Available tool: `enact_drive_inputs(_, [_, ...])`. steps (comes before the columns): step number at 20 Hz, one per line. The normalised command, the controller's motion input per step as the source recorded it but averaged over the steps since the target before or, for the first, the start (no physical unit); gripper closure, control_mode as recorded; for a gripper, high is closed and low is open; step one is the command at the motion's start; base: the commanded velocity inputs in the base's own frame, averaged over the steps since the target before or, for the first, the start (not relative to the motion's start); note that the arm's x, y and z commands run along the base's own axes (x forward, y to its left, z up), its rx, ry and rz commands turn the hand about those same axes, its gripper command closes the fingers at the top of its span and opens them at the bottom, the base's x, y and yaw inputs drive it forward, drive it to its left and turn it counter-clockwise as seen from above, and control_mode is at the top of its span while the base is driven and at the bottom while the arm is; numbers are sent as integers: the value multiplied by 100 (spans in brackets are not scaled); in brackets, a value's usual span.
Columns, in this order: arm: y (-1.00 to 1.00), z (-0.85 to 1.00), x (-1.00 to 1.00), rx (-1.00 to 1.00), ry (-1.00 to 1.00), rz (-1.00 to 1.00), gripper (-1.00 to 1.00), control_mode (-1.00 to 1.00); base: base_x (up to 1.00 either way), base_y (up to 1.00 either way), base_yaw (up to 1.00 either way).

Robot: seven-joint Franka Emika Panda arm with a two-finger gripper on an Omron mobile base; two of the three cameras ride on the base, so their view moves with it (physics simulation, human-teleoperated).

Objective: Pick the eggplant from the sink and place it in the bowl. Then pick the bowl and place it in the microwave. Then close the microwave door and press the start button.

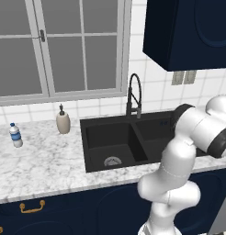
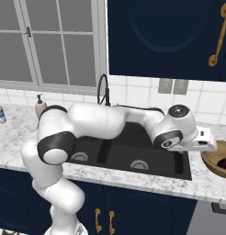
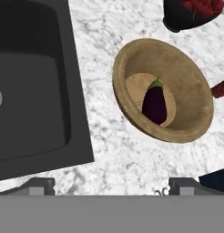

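Observation:
The light-brown wooden bowl (image 3: 177,79) stands on the marble counter just right of the black sink (image 3: 32,91). The dark purple eggplant (image 3: 154,104) lies inside it, green stem toward the far rim. My gripper (image 3: 113,185) hovers above the counter beside the bowl, open, with nothing between its fingertips (image 3: 39,184). From the right base view the arm reaches over the sink (image 2: 133,153) and the hand hangs by the bowl (image 2: 217,161) at the frame's right edge, the eggplant (image 2: 223,163) dark inside it. The microwave and its door are out of view.
A dark bowl of red fruit (image 3: 191,11) stands past the wooden bowl, and a red item (image 3: 221,88) lies at its right. The arched faucet (image 1: 134,94) rises behind the sink (image 1: 115,142). A soap dispenser (image 1: 63,122) and water bottle (image 1: 15,135) stand left.

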Motion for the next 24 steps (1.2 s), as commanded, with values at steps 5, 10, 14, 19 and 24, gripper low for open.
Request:
enact_drive_inputs(5, [1,0,29,0,11,0,-100,-100,0,0,0])
enact_drive_inputs(10, [-9,0,43,1,7,3,-100,-100,0,0,0])
enact_drive_inputs(14, [-29,-6,33,9,0,6,-100,-100,0,0,0])
enact_drive_inputs(19, [-43,0,21,10,1,3,-100,-100,0,0,0])
enact_drive_inputs(24, [-30,-5,19,2,4,1,-100,-100,0,0,0])
